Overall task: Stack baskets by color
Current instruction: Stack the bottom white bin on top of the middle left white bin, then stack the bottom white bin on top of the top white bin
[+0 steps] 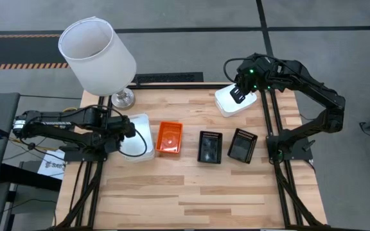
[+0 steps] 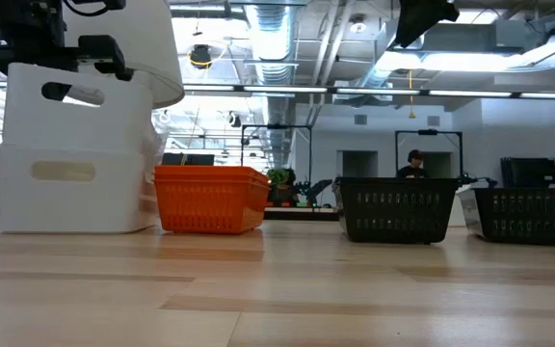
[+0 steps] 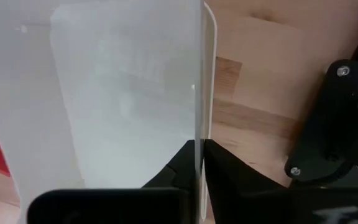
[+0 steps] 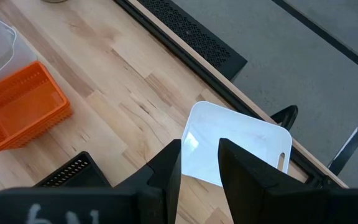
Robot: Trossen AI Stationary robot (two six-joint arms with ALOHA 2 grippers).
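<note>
Two white baskets stand one over the other at the table's left: the upper one (image 2: 75,101) and the lower one (image 2: 75,188). My left gripper (image 3: 199,163) is shut on the upper basket (image 1: 139,136). To the right sit an orange basket (image 1: 169,138) and two black baskets (image 1: 210,147) (image 1: 241,145). Another white basket (image 1: 235,101) lies at the far right. My right gripper (image 4: 199,163) hangs open high above it (image 4: 238,146), touching nothing. My left gripper pinches the upper white basket's thin left-side wall (image 3: 199,124), one finger inside the basket and one outside. The fingers come from above, pointing steeply down. The basket stays upright and level, its bottom at the lower basket's rim (image 2: 75,146); whether it rests there I cannot tell.
A lamp with a big white shade (image 1: 97,54) and a metal foot (image 1: 122,98) stands at the far left corner, close behind my left arm. Bare wood lies along the near half of the table (image 1: 191,199). Dark frame posts (image 1: 272,128) flank the right side.
</note>
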